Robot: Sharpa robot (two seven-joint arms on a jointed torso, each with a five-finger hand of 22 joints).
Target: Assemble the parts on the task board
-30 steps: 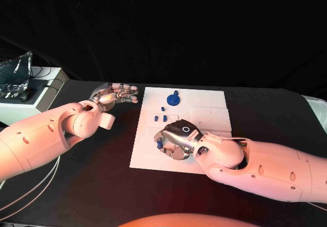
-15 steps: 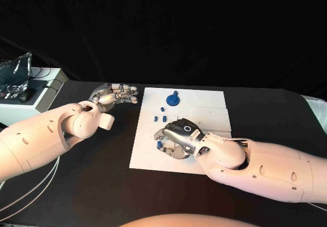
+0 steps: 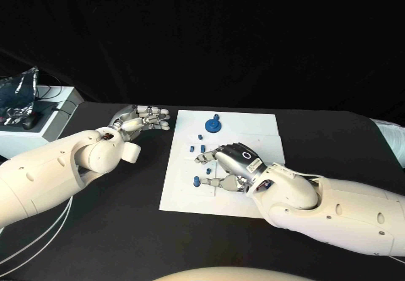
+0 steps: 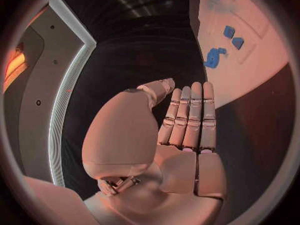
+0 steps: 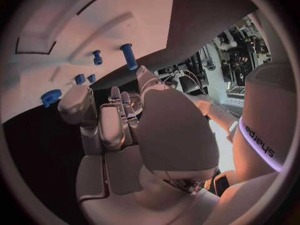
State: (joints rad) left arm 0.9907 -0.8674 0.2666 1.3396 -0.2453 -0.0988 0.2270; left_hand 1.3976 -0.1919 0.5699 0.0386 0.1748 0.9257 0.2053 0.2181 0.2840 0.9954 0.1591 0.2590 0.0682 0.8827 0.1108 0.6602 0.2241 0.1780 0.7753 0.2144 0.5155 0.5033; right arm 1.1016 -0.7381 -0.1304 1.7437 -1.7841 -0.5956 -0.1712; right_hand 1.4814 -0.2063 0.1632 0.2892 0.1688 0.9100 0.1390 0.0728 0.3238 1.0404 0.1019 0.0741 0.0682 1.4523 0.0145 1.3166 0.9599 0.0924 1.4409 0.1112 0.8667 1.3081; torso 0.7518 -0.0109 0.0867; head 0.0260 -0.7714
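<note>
The white task board (image 3: pixel 253 132) lies mid-table. A blue disc with a peg (image 3: pixel 213 123) stands near its far edge, with small blue pieces (image 3: pixel 201 137) just in front. Two more blue parts (image 3: pixel 195 181) lie by the board's left side, close to the fingertips of my right hand (image 3: pixel 229 167). That hand hovers over the board's middle with fingers spread and nothing in them. In the right wrist view, blue pegs (image 5: pixel 128 56) lie on the board (image 5: pixel 125 15) beyond the fingers (image 5: pixel 115 117). My left hand (image 3: pixel 141 119) hangs over the black table left of the board, fingers straight (image 4: pixel 187 115), empty.
A white box (image 3: pixel 34 132) stands at the table's back left, with a foil bag (image 3: pixel 21 88) and a black item (image 3: pixel 30 121) on it. Cables (image 3: pixel 34 234) run along the left side. The left wrist view shows the board's edge (image 4: pixel 250 80) with the blue disc (image 4: pixel 215 57).
My right hand has moved up and to the right and opened its fingers, uncovering blue parts at the board's left. My left hand has barely moved.
</note>
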